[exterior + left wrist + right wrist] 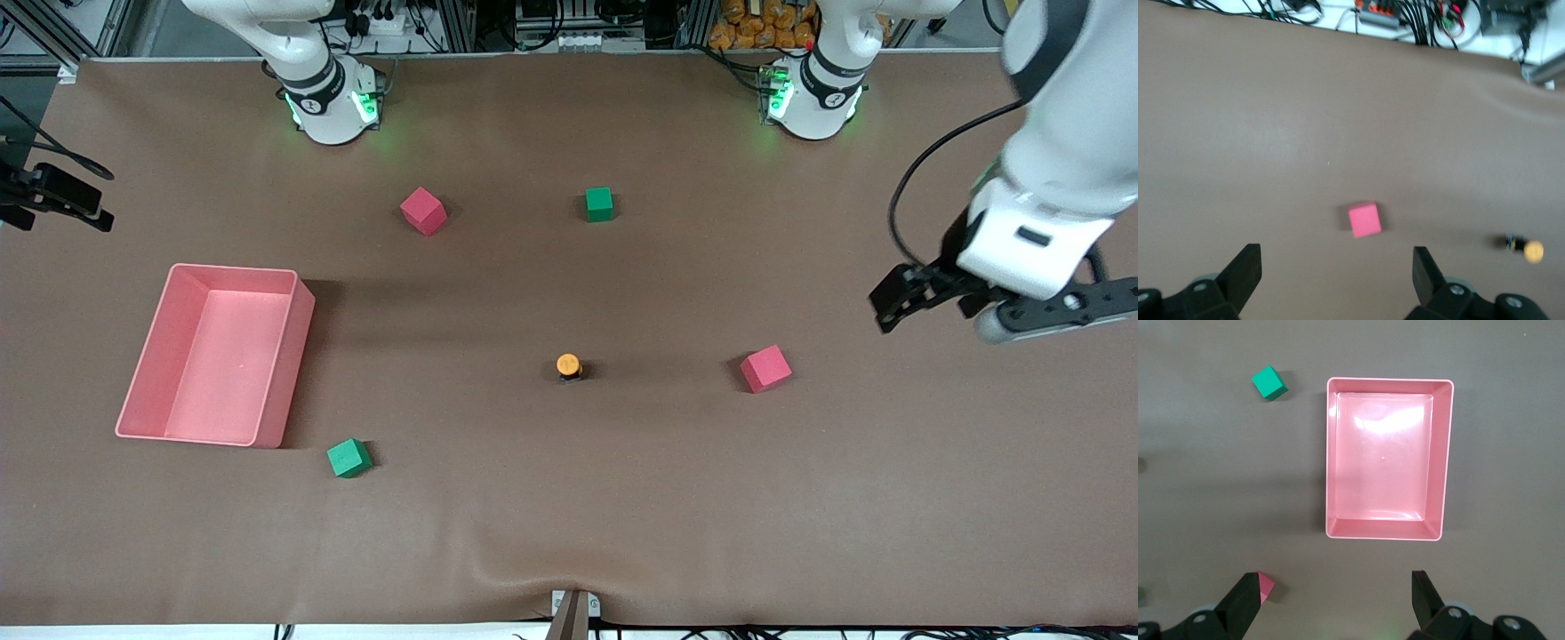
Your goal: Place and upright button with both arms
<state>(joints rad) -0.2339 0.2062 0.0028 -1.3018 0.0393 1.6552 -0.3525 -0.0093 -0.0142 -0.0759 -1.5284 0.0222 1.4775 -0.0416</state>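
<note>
The button (569, 365) stands upright on the brown table near its middle, orange cap up on a short black body. It also shows in the left wrist view (1528, 248). My left gripper (892, 300) hangs open and empty in the air over the left arm's end of the table, well apart from the button; its fingers (1245, 270) are spread wide around nothing. My right gripper (1337, 583) is open and empty, high over the table beside the pink bin (1445, 453); it shows at the left edge of the front view.
The pink bin (284, 356) stands empty toward the right arm's end. A red cube (765, 368) lies beside the button toward the left arm's end. Another red cube (423, 211) and a green cube (599, 204) lie nearer the bases. A second green cube (348, 458) lies by the bin.
</note>
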